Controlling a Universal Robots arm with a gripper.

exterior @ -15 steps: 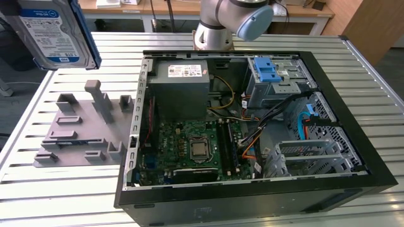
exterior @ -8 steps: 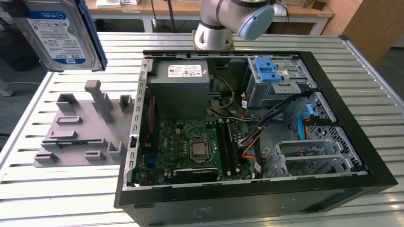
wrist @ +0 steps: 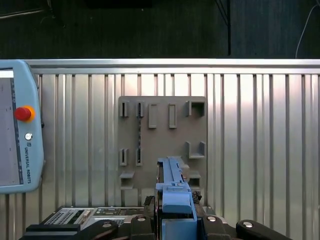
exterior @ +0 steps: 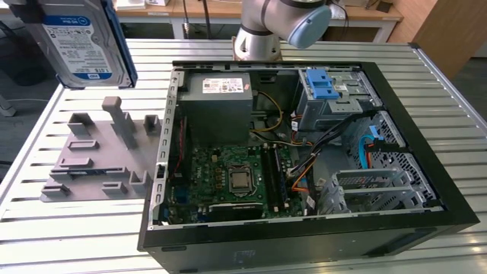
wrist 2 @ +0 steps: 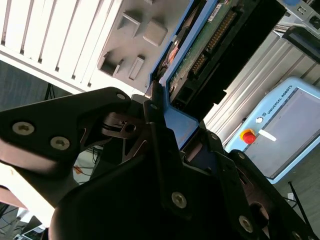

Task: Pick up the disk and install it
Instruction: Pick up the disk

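Claw (wrist: 174,220) pinching disk (exterior: 80,43) by its blue-railed sides, high above grey fixture (exterior: 99,154); carry level, rails squared to open case (exterior: 304,231).

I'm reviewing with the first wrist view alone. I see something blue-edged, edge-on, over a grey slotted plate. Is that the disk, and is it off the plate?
Observer: Yes. In the exterior view the disk hangs clear above the grey slotted plate, with its white-and-blue label facing the camera.
Operator: Where is the computer?
Observer: The open computer case lies to the exterior view's right of the plate, with its motherboard exposed.
Operator: How is the disk gripped?
Observer: In the second wrist view the gripper is shut on the disk's blue side rail, and the disk's green circuit-board face is showing.
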